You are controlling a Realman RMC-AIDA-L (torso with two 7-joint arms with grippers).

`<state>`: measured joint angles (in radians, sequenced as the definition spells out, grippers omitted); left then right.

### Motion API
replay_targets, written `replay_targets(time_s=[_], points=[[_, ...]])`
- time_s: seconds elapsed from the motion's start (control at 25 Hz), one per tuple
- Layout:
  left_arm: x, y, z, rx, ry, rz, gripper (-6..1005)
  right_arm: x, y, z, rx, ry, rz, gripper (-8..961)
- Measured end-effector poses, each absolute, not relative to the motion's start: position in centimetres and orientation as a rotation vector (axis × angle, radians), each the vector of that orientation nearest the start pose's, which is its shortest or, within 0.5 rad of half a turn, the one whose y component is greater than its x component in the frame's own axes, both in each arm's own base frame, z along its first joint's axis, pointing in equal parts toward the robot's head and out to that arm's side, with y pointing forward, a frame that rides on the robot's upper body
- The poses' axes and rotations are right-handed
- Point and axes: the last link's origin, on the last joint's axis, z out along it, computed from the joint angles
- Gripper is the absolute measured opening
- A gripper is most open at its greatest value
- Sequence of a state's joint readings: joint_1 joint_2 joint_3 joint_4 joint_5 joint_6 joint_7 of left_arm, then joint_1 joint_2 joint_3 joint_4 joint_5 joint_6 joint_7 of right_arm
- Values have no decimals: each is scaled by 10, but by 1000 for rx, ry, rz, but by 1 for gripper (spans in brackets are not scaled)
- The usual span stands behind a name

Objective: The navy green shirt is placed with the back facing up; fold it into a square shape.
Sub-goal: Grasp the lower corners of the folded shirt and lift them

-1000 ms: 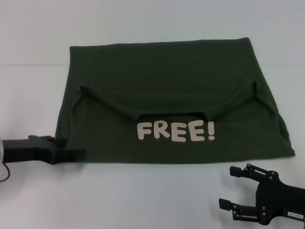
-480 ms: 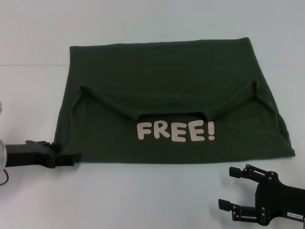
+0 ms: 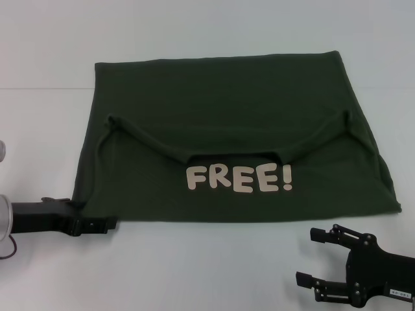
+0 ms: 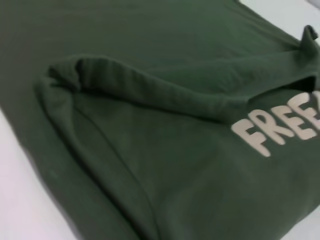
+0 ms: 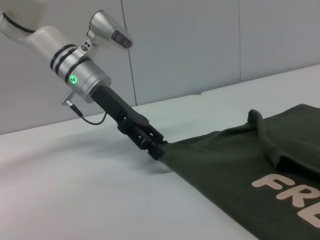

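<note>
On the white surface (image 3: 194,265) the navy green shirt (image 3: 227,129) lies half-folded, left claw (image 3: 107,224) open at its near-left corner, right claw (image 3: 314,256) released nearby; a shallow pinch could slip out mid-fold.

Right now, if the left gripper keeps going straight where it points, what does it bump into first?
The shirt. The left gripper is already at its near left corner, so going on it would probably push into that edge.

You see navy green shirt (image 3: 227,123): matt, soft woven-looking cloth, cream lettering flat and smooth. Tabletop (image 3: 194,265): smooth, pale, faint sheen. Left pincer (image 3: 107,224): matt black; arm housing glossy silver. Right pincer (image 3: 316,256): matt black.
</note>
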<state>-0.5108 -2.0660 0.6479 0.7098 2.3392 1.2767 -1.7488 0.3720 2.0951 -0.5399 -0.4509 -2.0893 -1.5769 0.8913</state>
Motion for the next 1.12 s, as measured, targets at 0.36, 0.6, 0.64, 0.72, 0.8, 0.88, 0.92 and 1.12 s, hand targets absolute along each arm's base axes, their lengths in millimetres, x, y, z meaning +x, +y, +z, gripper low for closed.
replay_targets(time_s=[0.36, 0.6, 0.64, 0.72, 0.8, 0.88, 0.92, 1.12], points=[[-330, 341, 8, -2449, -1147, -181, 829, 320, 255, -33, -2679, 443, 688, 915], [-333, 344, 10, -2405, -1161, -176, 727, 320, 255, -33, -2679, 444, 688, 915], [-333, 344, 10, -2404, -1161, -175, 695, 320, 255, -33, -2679, 445, 688, 915], [-333, 344, 10, -2405, -1160, -174, 631, 320, 255, -33, -2679, 444, 688, 914], [-332, 344, 9, -2411, -1159, -172, 535, 320, 255, -33, -2679, 444, 688, 914], [-332, 344, 9, -2416, -1157, -172, 440, 320, 255, -33, -2680, 444, 691, 914], [-332, 344, 9, -2418, -1157, -173, 392, 320, 255, -33, -2680, 444, 692, 914], [-331, 344, 8, -2424, -1156, -172, 199, 320, 255, -32, -2681, 445, 697, 915]])
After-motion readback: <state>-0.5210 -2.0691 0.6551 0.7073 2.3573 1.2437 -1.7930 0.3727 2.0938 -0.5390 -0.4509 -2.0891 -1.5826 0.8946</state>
